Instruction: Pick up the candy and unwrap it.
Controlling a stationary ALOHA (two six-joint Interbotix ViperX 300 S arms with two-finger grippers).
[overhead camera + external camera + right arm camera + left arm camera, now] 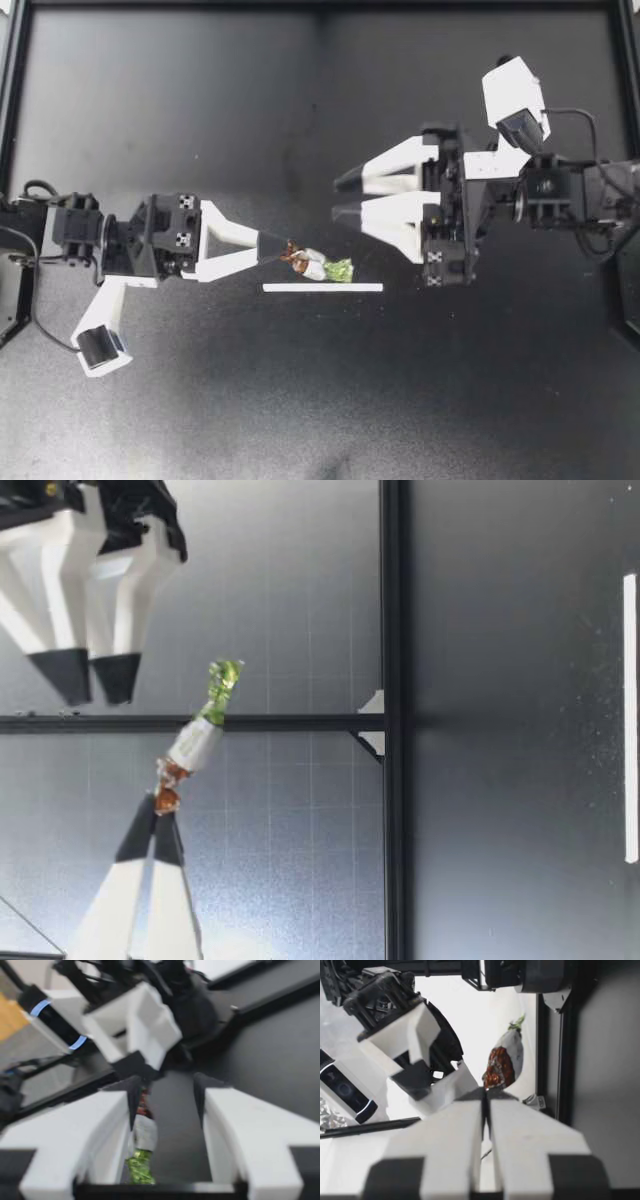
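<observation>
Candy (318, 266) is off the table (200, 120), held in the air by its brown twisted end; white middle and green twisted end stick out free, away from my left gripper (272, 246). L gripper is clenched on that brown end, fingertips pressed nearly together w/ only the wrapper twist between them. Low view: candy (197, 742) is tilted, green end highest, brown end at the tips of the left gripper (160, 820), well above the table surface. L wrist view: candy (505, 1060) sits right at the tips of the left gripper (486, 1095), foil end nearest. My right gripper (342, 197) is spread open, near the candy but not touching it in the top view, pointing toward the L arm. R wrist view: candy (142, 1145) shows between the open fingers of the right gripper (165, 1092), close to one finger; contact there can't be told. A white strip (322, 288) lies flat on the table just beside the candy in the top view.
</observation>
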